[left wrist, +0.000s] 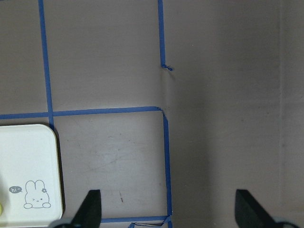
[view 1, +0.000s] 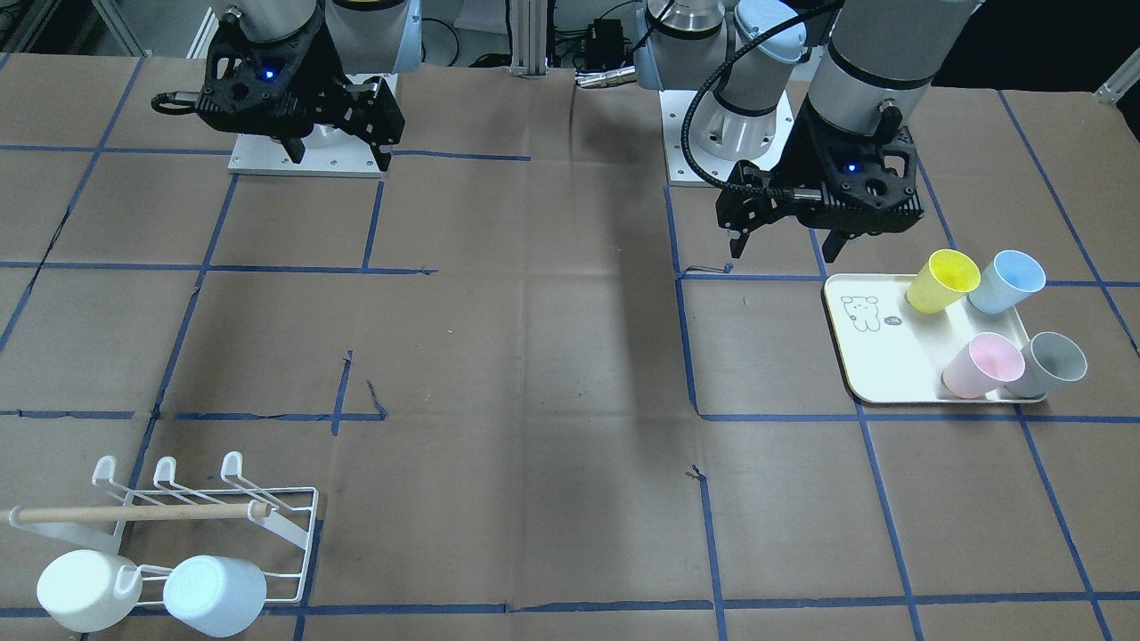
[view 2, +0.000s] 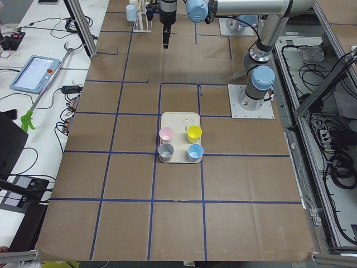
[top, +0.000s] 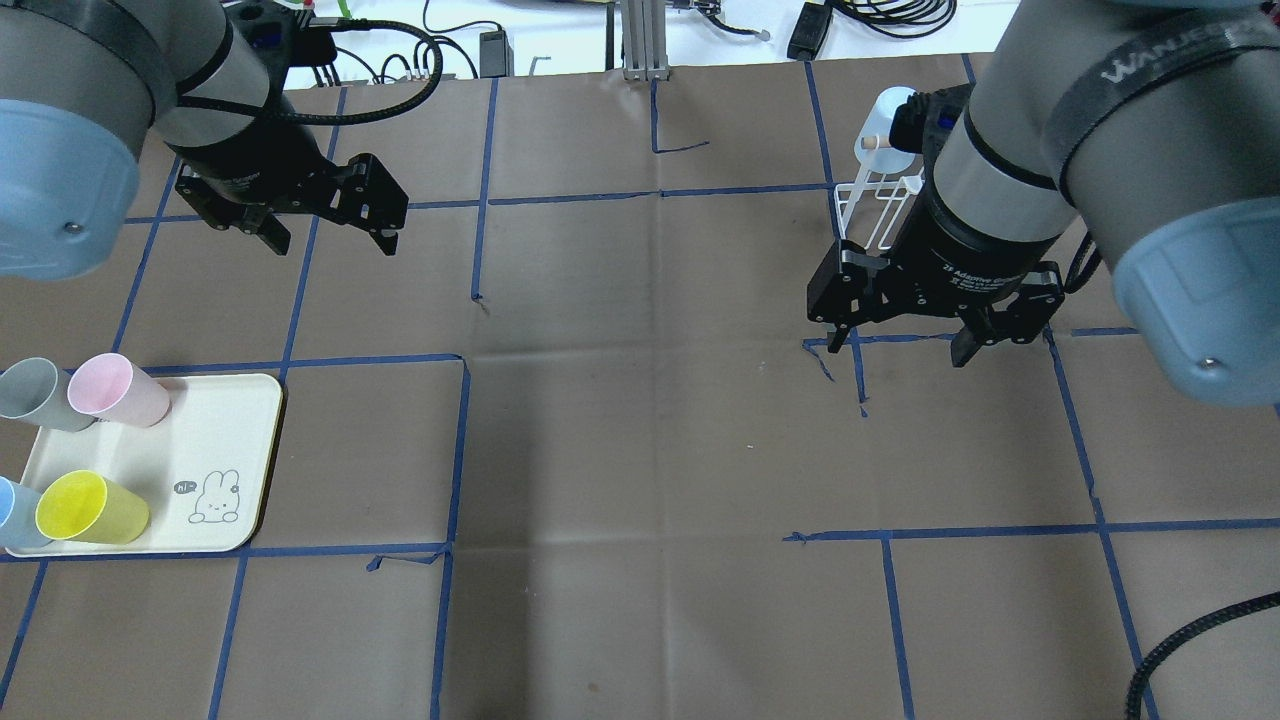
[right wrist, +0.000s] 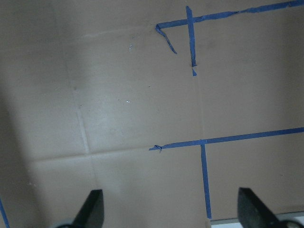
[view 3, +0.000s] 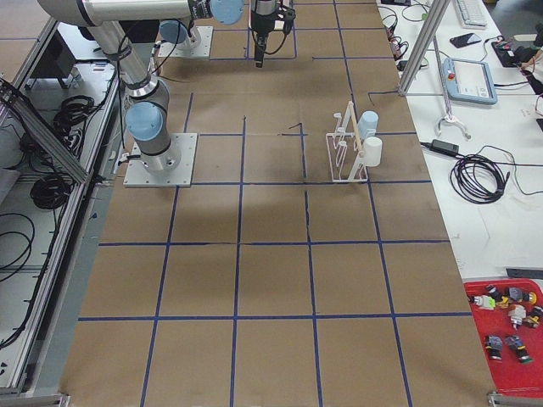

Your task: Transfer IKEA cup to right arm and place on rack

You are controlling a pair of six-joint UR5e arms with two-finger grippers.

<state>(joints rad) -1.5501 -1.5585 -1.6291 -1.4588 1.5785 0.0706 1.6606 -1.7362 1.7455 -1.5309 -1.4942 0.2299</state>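
Brown counter [top: 640, 430] stretches open between tray [top: 252, 440] at its left edge and rack [view 1: 134, 513] at the far right corner; left fingers [top: 272, 232] and right fingers [top: 966, 348] hang wide apart, empty.

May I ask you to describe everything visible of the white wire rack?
The rack is white-coated wire, standing upright on the brown table cover at the robot's far right. One row of three upturned flat-tipped pegs is empty; a light wooden dowel runs along its length. A white cup and a pale blue cup hang on the other row, bottoms outward.
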